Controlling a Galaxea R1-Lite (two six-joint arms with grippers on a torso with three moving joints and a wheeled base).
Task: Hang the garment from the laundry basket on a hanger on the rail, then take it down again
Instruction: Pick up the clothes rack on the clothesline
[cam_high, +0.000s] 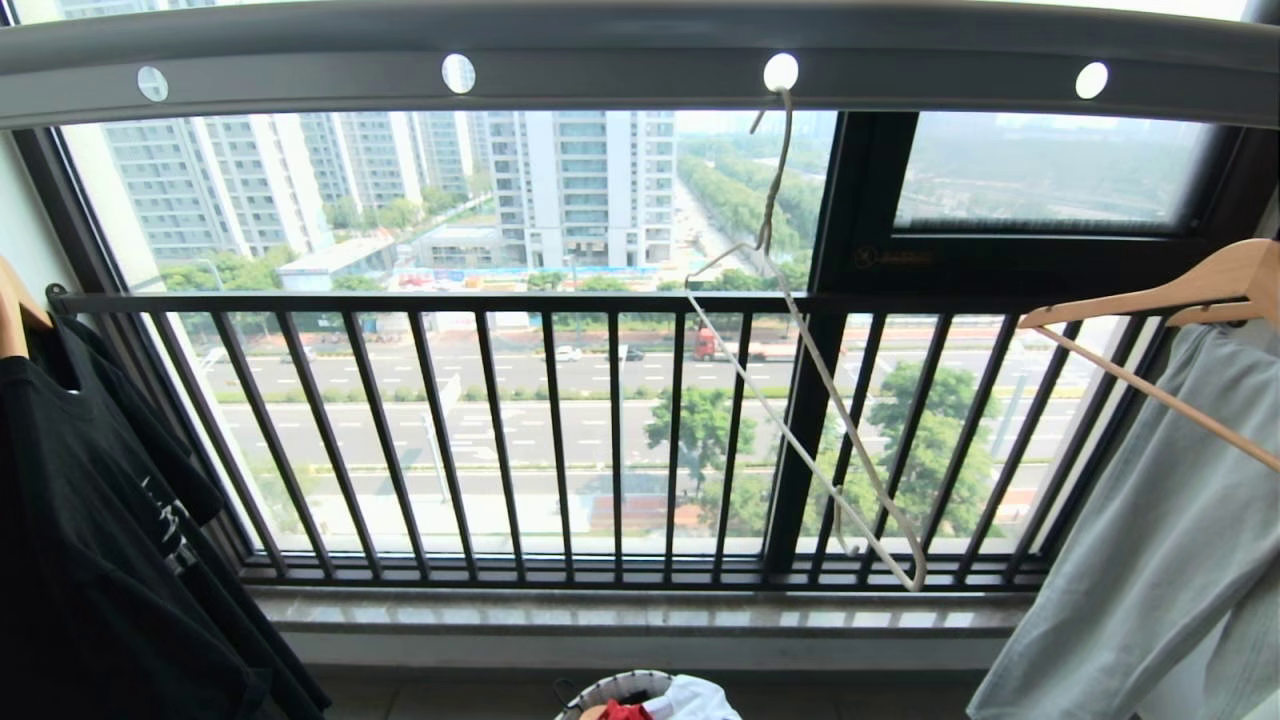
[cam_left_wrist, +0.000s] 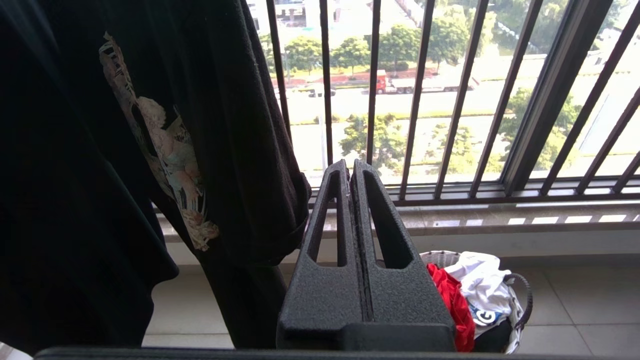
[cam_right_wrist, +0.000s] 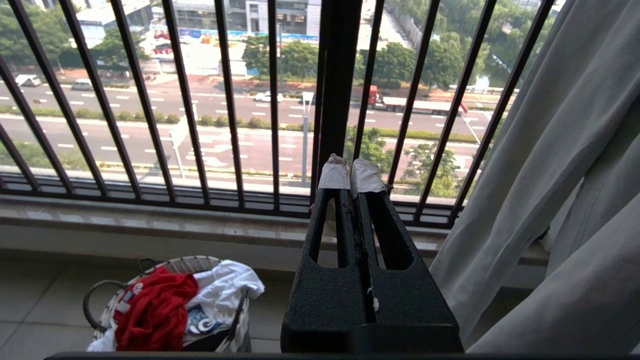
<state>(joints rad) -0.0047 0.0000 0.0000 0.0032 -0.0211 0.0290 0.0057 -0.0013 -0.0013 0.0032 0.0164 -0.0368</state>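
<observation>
Red garment (cam_right_wrist: 155, 312) heaped in laundry basket (cam_right_wrist: 107, 320) beside white cloth (cam_right_wrist: 222, 290); both grippers (cam_left_wrist: 350, 172) (cam_right_wrist: 351, 172) clenched, empty. Watch: you may snag cloth too; wire hanger (cam_high: 800, 400) above basket swings.

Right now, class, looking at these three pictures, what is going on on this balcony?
Nothing is being handled yet. The red T-shirt lies in the laundry basket on the floor with a white garment. The white wire hanger hangs empty from the grey rail, between a black T-shirt and a pale garment on wooden hangers. The left gripper and right gripper are empty, jaws shut.
</observation>
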